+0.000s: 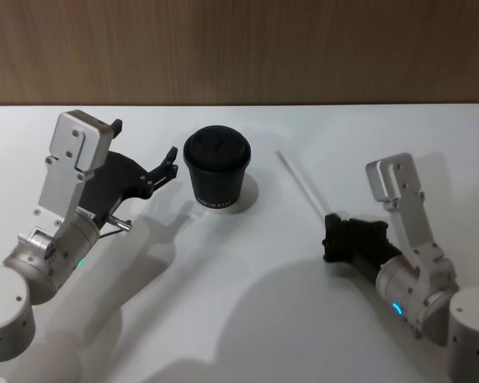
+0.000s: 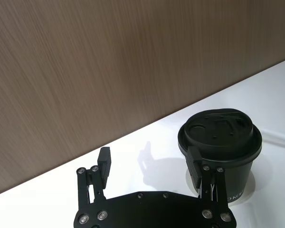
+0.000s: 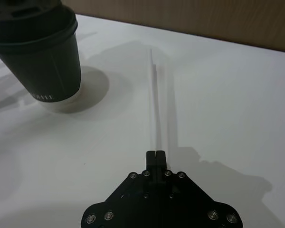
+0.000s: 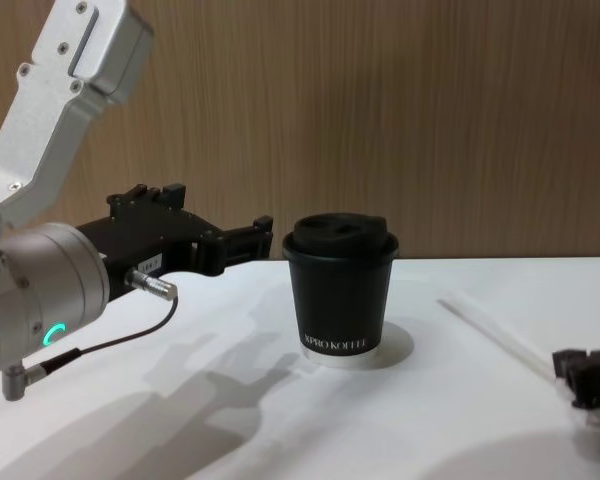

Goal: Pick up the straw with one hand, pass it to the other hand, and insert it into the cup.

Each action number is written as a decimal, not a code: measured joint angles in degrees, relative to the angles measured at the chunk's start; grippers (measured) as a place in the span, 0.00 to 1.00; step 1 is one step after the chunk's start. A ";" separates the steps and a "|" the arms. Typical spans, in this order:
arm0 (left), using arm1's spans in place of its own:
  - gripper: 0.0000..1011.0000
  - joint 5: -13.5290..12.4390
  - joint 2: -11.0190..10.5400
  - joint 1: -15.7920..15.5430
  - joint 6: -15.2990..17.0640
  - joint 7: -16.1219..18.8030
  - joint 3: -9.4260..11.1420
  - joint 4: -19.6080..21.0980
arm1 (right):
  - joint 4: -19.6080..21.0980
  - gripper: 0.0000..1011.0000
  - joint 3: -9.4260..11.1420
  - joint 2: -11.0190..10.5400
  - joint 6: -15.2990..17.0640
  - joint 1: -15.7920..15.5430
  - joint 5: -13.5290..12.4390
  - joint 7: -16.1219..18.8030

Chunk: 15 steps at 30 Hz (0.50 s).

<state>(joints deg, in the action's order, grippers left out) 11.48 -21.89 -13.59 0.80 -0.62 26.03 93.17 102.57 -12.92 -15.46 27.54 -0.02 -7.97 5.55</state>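
Right of the cup (image 1: 216,169), we hold our right gripper (image 3: 156,155) pressed together at the end of the straw (image 1: 302,183), flat on the table (image 1: 247,319); our left gripper (image 1: 145,138) hangs spread beside the cup.

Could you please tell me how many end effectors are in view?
2. The left end effector, open, sits just left of the cup; the right end effector, shut on the near end of the straw, is to the cup's right.

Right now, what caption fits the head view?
Open left gripper beside the cup; right gripper at the straw's near end.
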 joint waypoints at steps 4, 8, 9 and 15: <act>0.99 0.00 0.00 0.00 0.00 0.00 0.00 0.00 | 0.29 0.00 0.73 0.19 -1.73 0.32 0.35 -0.34; 0.99 0.00 0.00 0.00 0.00 0.00 0.00 0.00 | 0.59 0.00 1.37 0.21 -3.57 0.74 0.68 -0.41; 0.99 0.00 0.00 0.00 0.00 0.00 0.00 0.00 | 0.73 0.00 1.63 0.17 -4.35 0.97 0.77 -0.41; 0.99 0.00 0.00 0.00 0.00 0.00 0.00 0.00 | 1.14 0.00 2.47 -0.32 -7.34 1.80 1.03 0.23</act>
<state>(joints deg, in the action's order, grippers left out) 11.48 -21.90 -13.59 0.80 -0.62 26.02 93.18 103.71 -10.45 -15.77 20.20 1.78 -6.93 5.78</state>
